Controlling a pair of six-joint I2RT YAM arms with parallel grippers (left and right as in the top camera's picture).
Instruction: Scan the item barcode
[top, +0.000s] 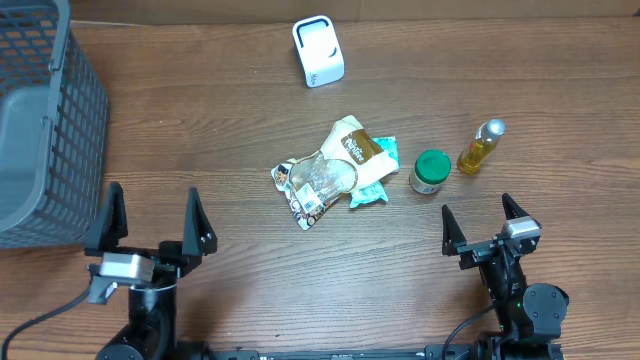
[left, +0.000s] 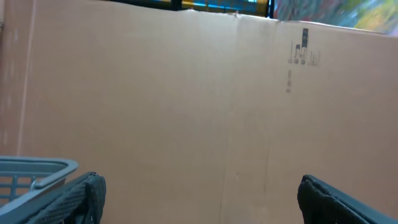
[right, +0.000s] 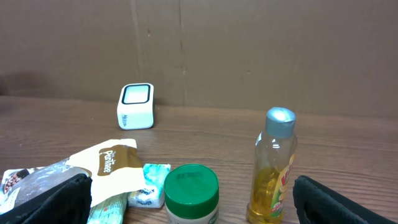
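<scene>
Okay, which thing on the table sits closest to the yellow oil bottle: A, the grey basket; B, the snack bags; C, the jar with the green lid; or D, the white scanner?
C: the jar with the green lid stands right beside the oil bottle, nearer than anything else on the table.

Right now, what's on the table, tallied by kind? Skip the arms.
Soft packets: 3 (brown-and-white pouch, clear bag, teal packet)
Green-lidded jar: 1
Oil bottle: 1
White scanner: 1
Grey basket: 1
Total: 7
</scene>
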